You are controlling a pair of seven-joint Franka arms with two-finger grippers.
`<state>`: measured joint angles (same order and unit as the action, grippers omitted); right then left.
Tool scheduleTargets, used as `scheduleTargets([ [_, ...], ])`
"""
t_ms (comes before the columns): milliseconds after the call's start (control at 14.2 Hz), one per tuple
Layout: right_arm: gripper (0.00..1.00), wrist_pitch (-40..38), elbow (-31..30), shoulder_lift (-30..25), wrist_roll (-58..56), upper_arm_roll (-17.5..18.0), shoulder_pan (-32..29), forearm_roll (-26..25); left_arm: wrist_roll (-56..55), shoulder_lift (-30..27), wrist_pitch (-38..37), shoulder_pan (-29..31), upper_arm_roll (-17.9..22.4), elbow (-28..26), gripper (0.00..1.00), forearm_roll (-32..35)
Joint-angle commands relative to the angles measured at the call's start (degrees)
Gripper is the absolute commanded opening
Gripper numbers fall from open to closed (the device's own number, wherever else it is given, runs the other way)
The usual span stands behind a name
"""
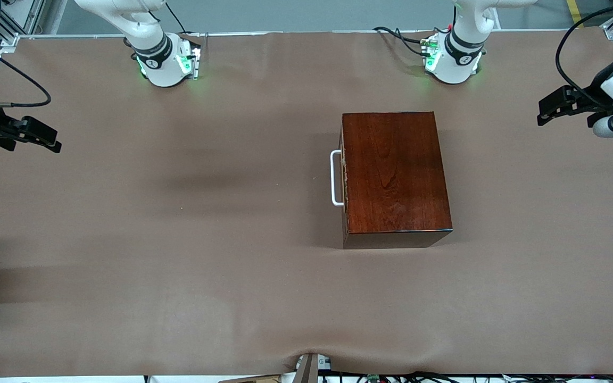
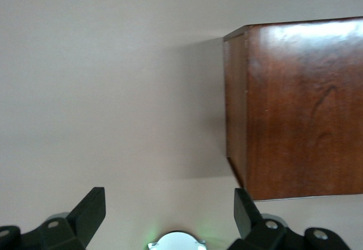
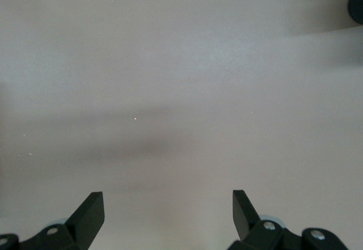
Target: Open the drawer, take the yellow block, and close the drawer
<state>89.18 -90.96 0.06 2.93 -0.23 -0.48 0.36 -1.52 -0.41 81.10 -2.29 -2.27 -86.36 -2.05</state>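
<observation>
Front view: drawer (image 1: 342, 178) shut in box (image 1: 396, 173); left gripper (image 1: 551, 109) and right gripper (image 1: 40, 139) hover released over the table's (image 1: 179, 239) ends

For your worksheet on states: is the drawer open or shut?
Shut: the drawer front sits flush with the wooden box, with no pale interior showing.

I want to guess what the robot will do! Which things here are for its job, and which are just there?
For the job:
- drawer, shut, with white handle
- left pincer, open
- right pincer, open
- yellow block: not in sight

Just there:
- brown table cover
- cables by the left arm's base
</observation>
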Motion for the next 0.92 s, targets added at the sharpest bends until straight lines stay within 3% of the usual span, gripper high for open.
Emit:
scheduleTargets([
  [0, 1.00, -0.5, 0.0, -0.9, 0.6, 0.1, -0.3, 0.7, -2.4, 2.4, -0.2, 0.2, -0.4, 1.8, 1.00, -3.1],
  [141, 1.00, -0.5, 0.0, -0.9, 0.6, 0.1, -0.3, 0.7, -6.5, 3.3, 0.0, -0.6, -0.9, 1.9, 1.00, -3.1],
  [563, 1.00, -0.5, 0.0, -0.9, 0.6, 0.1, -0.3, 0.7, -15.6, 7.0, 3.6, -2.9, -9.1, 2.4, 1.00, -3.0],
  [845, 1.00, -0.5, 0.0, -0.9, 0.5, 0.1, -0.3, 0.7, -24.8, 13.0, 4.3, -10.1, -10.1, 7.7, 1.00, -2.3],
])
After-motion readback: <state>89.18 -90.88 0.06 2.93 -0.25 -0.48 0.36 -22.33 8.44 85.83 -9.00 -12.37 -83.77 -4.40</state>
